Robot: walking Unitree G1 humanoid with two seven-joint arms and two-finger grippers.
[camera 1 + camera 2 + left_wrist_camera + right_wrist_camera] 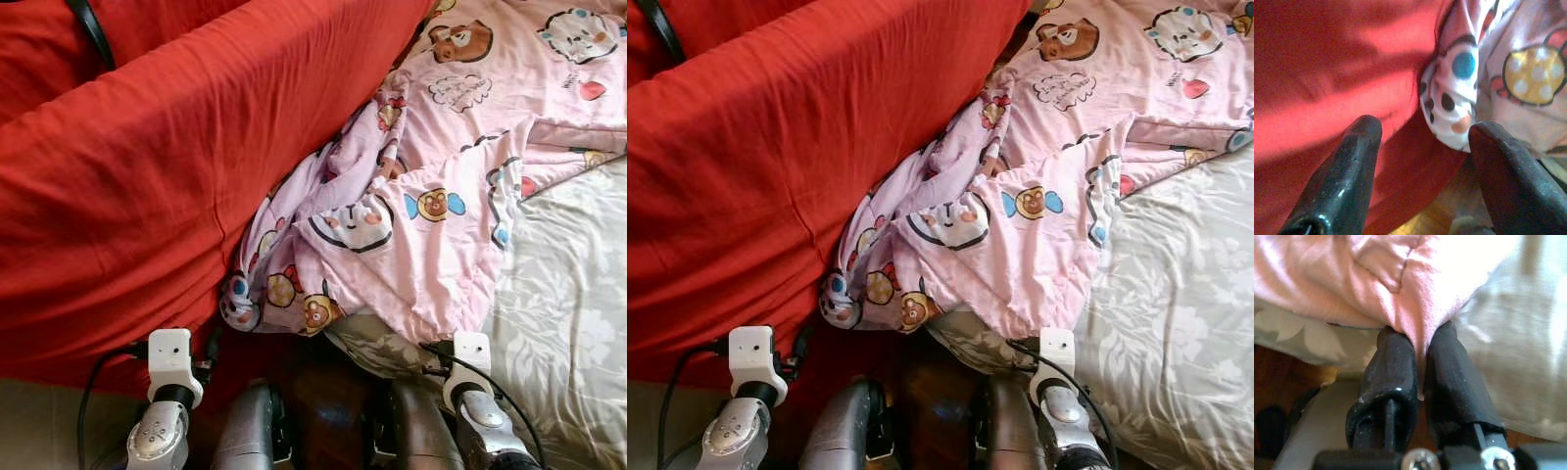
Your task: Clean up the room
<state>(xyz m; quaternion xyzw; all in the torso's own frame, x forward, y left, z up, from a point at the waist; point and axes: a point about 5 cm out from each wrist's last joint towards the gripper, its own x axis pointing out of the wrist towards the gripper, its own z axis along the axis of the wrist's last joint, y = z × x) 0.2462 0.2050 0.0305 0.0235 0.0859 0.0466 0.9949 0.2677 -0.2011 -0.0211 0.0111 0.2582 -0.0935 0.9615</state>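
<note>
Bright daylight, wrist views blurred, glare

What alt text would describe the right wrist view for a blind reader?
The right gripper has its two black fingers shut on a fold of the pink blanket. Beneath lies a grey flowered sheet.

Grey floral sheet [573,323] on the mattress, dark wooden bed edge [328,392], pale floor [39,431] at lower left.

Soft pink cartoon-print cotton quilt [441,225] lies crumpled beside a matt red woven cloth cover [147,166] and a grey floral bedsheet [568,313]; the right end effector [1419,367] has rubbery black fingers [1393,377].
</note>
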